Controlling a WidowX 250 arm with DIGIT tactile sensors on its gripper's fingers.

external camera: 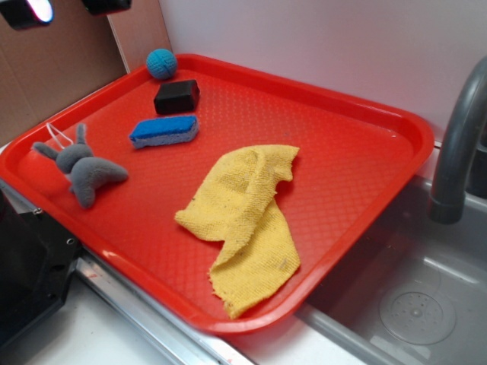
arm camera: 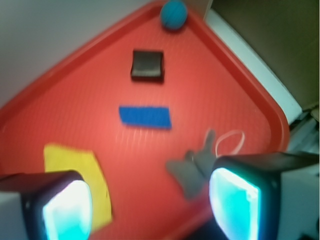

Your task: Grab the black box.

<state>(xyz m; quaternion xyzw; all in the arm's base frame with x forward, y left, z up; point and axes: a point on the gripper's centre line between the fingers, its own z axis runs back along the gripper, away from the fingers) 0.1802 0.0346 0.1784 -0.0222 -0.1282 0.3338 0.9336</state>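
The black box [external camera: 176,96] is a small matte block lying on the red tray [external camera: 358,175] near its far left corner, just in front of a teal ball [external camera: 161,63]. In the wrist view the black box [arm camera: 147,65] lies far ahead, beyond a blue sponge [arm camera: 145,117]. My gripper [arm camera: 150,210] hangs high above the tray's near part, well apart from the box. Its jaws stand wide apart, with nothing held between the glowing pads [arm camera: 234,202]. In the exterior view only the gripper's fingertips [external camera: 34,11] show at the top left corner.
A blue-topped sponge [external camera: 163,131] lies in front of the box. A grey stuffed toy [external camera: 85,171] sits at the tray's left edge and a crumpled yellow cloth [external camera: 247,220] at the middle. A grey faucet [external camera: 460,144] and sink [external camera: 411,304] stand to the right.
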